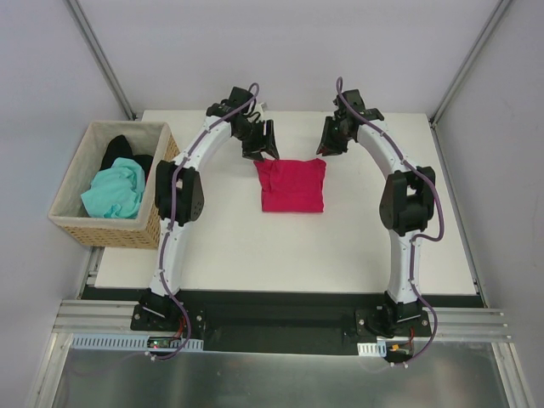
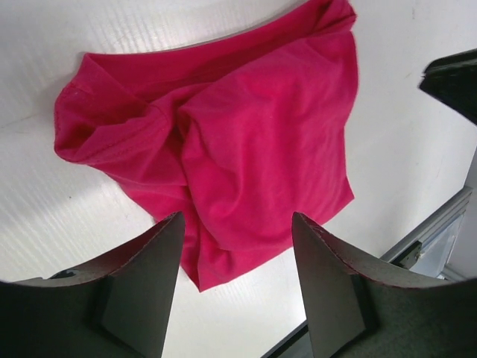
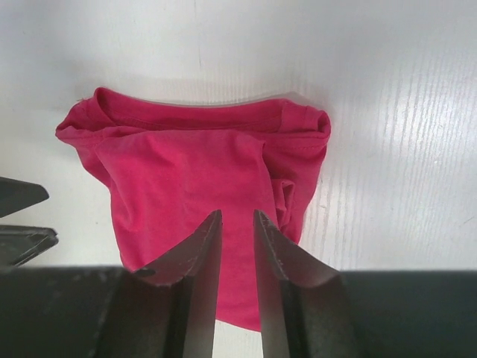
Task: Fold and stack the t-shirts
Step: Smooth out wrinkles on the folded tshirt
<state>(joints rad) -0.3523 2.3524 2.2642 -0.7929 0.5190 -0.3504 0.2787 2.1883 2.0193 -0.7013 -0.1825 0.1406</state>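
The crimson t-shirt [image 1: 292, 185] lies folded in a rough rectangle on the white table, somewhat rumpled along its far edge. My left gripper [image 1: 262, 151] hovers over its far left corner; in the left wrist view the crimson t-shirt [image 2: 223, 142] lies below the left gripper [image 2: 237, 220], whose jaws stand wide apart and empty. My right gripper [image 1: 331, 140] hangs by the far right corner. In the right wrist view the right gripper [image 3: 238, 215] shows a narrow empty gap above the crimson t-shirt [image 3: 186, 171]. A mint-green t-shirt [image 1: 115, 191] and a black t-shirt [image 1: 119, 151] lie in the basket.
The tan wicker basket [image 1: 102, 231] stands off the table's left edge, beside the left arm's elbow. The white table [image 1: 280, 255] ends at a black rail near the arm bases. Grey walls close in on the left, right and back.
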